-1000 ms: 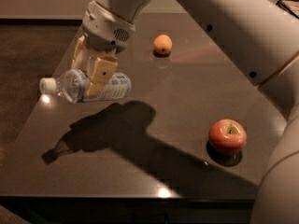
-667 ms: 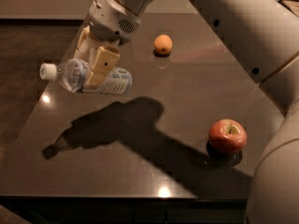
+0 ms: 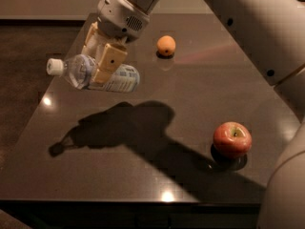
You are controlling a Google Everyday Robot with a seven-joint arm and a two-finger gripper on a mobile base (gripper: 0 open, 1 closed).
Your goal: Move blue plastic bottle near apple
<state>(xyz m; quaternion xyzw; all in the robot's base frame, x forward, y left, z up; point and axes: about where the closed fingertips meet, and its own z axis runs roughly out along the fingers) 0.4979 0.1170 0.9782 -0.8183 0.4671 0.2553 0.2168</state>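
Compared with the view one second earlier, the tool (image 3: 96, 69) and the blue plastic bottle (image 3: 123, 78) have risen and shifted slightly to the right. The bottle's white cap (image 3: 55, 67) now sits higher in the picture, and the shadow (image 3: 125, 127) has drawn further away from the bottle. The apple (image 3: 232, 139) and the small orange fruit (image 3: 166, 45) lie where they lay before.

The tool hangs over the left part of the desk (image 3: 100, 178), reaching down from the grey wrist housing at upper centre. Its tan fingers (image 3: 111, 58) are pinched on the bottle at about mid-length, one in front and one behind.

The bottle lies roughly level in this grip, with its cap pointing left and its labelled end pointing right. It is clear of the desk, as the separate shadow below it shows.

The apple rests on the right part of the desk, stem dimple upward, well apart from the bottle. The orange fruit rests near the far edge, to the right of the tool and apart from it. The pale arm crosses the upper right corner and runs down the right margin.
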